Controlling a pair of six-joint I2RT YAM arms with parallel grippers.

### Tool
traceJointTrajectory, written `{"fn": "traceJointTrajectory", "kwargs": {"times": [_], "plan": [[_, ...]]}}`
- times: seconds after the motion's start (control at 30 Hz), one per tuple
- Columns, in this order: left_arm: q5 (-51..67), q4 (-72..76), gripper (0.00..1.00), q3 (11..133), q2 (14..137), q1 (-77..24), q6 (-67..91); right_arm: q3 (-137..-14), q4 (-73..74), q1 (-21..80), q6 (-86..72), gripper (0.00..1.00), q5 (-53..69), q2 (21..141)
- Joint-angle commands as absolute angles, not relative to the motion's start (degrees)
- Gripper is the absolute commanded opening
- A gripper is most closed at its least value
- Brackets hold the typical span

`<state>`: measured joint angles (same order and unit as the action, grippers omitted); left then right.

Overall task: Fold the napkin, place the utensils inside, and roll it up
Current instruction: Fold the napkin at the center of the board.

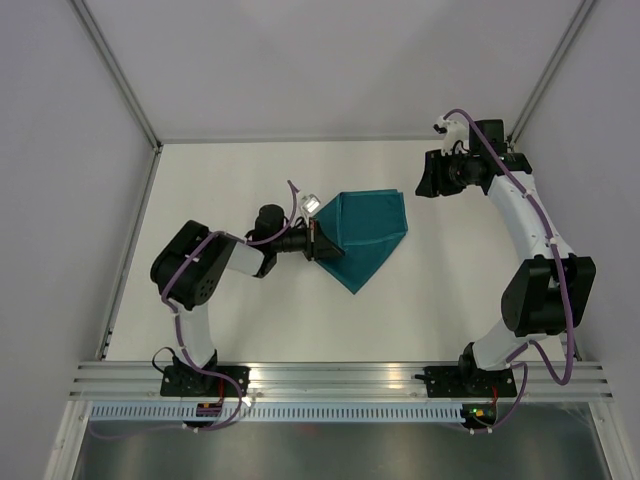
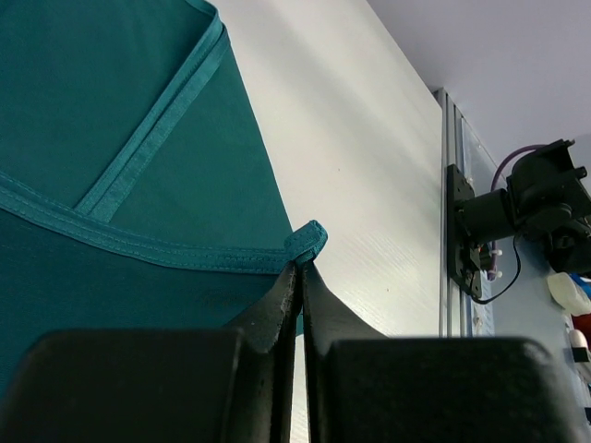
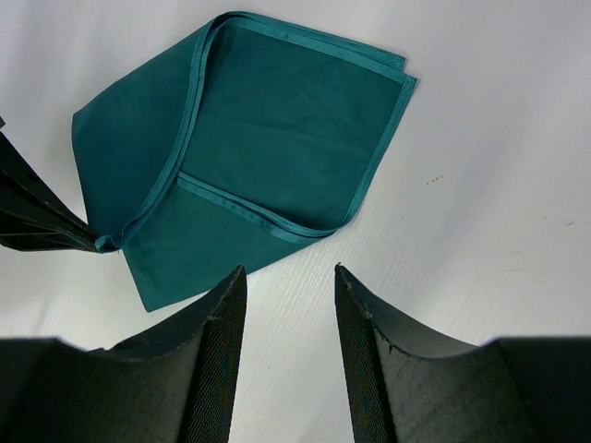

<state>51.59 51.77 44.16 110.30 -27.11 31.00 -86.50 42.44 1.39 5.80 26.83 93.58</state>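
Observation:
The teal napkin point(image 1: 365, 235) lies partly folded at the table's middle, hemmed layers overlapping. It also shows in the left wrist view point(image 2: 102, 166) and the right wrist view point(image 3: 277, 129). My left gripper point(image 1: 318, 240) is at the napkin's left edge, shut on a hemmed corner point(image 2: 306, 242) that pokes out above the fingertips. My right gripper point(image 3: 289, 269) is open and empty, held above the table at the far right point(image 1: 428, 178), apart from the cloth. The knife is out of view.
Metal frame posts point(image 1: 115, 70) run along the table's left and right sides. A rail point(image 1: 340, 378) carrying both arm bases crosses the near edge. White table surface point(image 1: 250, 180) surrounds the napkin.

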Motion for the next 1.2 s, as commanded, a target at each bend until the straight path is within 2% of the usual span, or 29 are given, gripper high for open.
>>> {"fn": "traceJointTrajectory", "kwargs": {"times": [0.0,0.6,0.67,0.7,0.77,0.8,1.03,1.17], "plan": [[53.09,51.42,0.07,43.95,111.62,-28.21,26.02,-86.22,41.13,1.49,6.15,0.49,26.10,93.43],[49.31,44.66,0.17,44.38,113.03,-32.96,21.36,-86.04,40.70,3.43,6.42,0.49,24.26,94.92],[48.78,44.04,0.21,44.65,113.20,-33.66,20.92,-85.96,40.78,3.69,6.50,0.49,24.08,95.18],[48.08,43.60,0.26,44.65,113.12,-34.10,20.66,-85.96,40.69,3.78,6.42,0.49,23.82,95.36],[47.55,43.42,0.28,44.56,113.03,-34.45,20.30,-85.87,40.69,4.13,6.42,0.49,23.64,95.54],[46.94,42.90,0.33,44.65,113.03,-34.89,19.87,-85.78,40.61,4.39,6.42,0.49,23.47,95.62],[43.60,47.89,0.40,43.33,109.17,-35.42,21.62,-85.43,41.48,5.36,6.33,0.49,23.03,96.85],[41.76,45.36,0.42,47.10,104.34,-35.25,22.15,-81.84,42.36,5.62,7.29,0.48,21.89,98.17]]}}
